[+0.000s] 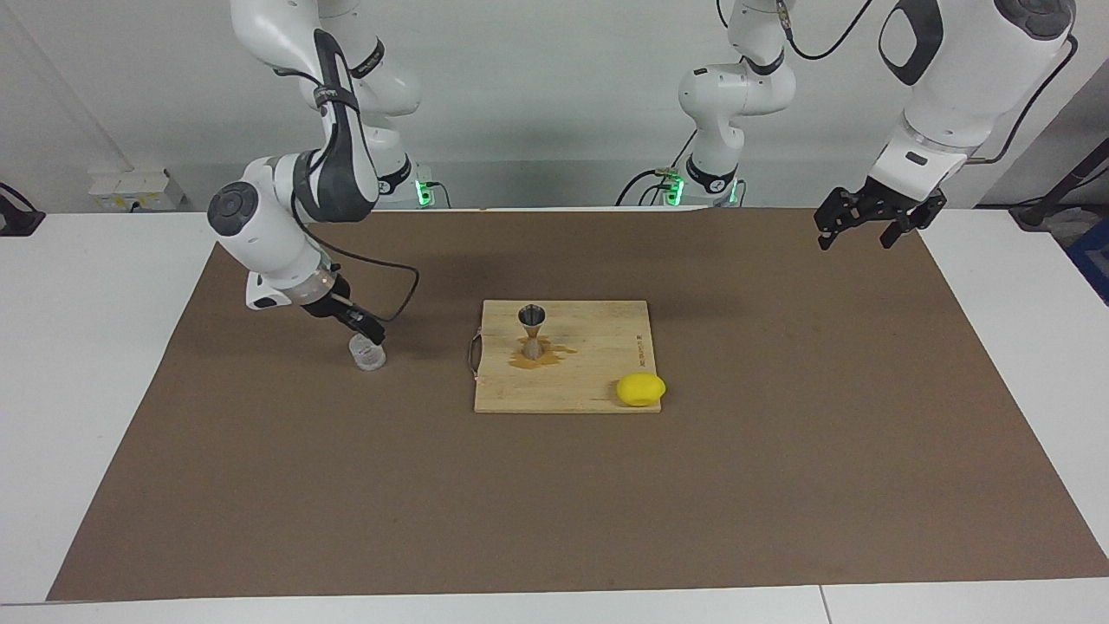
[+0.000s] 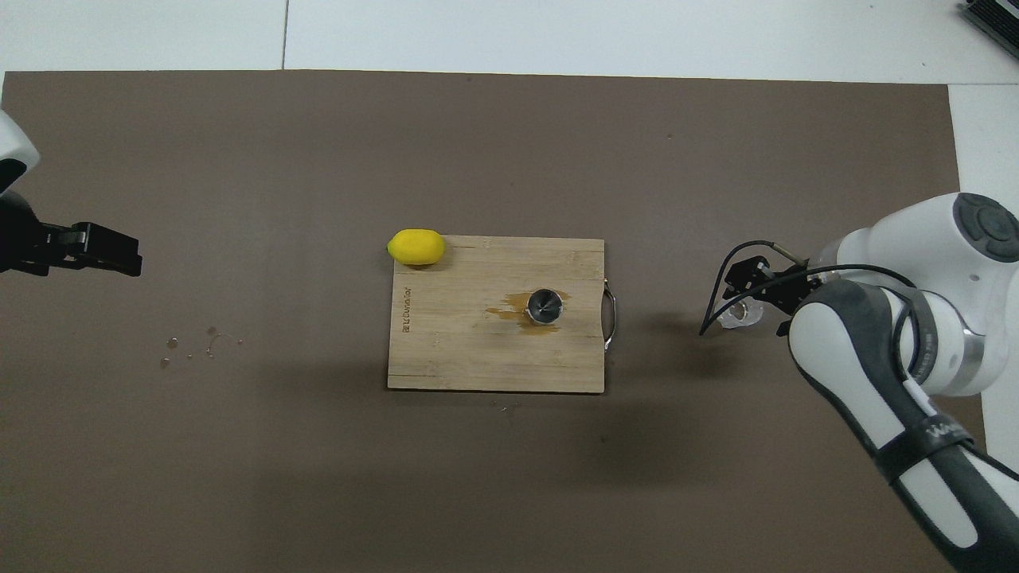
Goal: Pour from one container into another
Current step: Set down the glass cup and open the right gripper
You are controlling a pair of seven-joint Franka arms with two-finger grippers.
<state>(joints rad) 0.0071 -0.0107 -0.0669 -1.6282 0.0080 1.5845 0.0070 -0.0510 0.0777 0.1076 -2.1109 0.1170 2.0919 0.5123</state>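
The small clear ribbed cup (image 1: 367, 354) stands on the brown mat toward the right arm's end of the table, beside the cutting board; it also shows in the overhead view (image 2: 737, 315). My right gripper (image 1: 371, 334) (image 2: 752, 288) is low at the cup's rim, its fingers open. The metal jigger (image 1: 531, 331) (image 2: 545, 306) stands upright on the wooden board (image 1: 598, 381), with a brown wet patch (image 1: 554, 354) around its foot. My left gripper (image 1: 866, 227) (image 2: 99, 251) waits open and empty, raised over the mat at the left arm's end.
A yellow lemon (image 1: 641, 389) (image 2: 415, 247) lies at the board's corner farther from the robots. The board has a wire handle (image 2: 611, 312) on the side facing the cup. A few water drops (image 2: 199, 346) lie on the mat below the left gripper.
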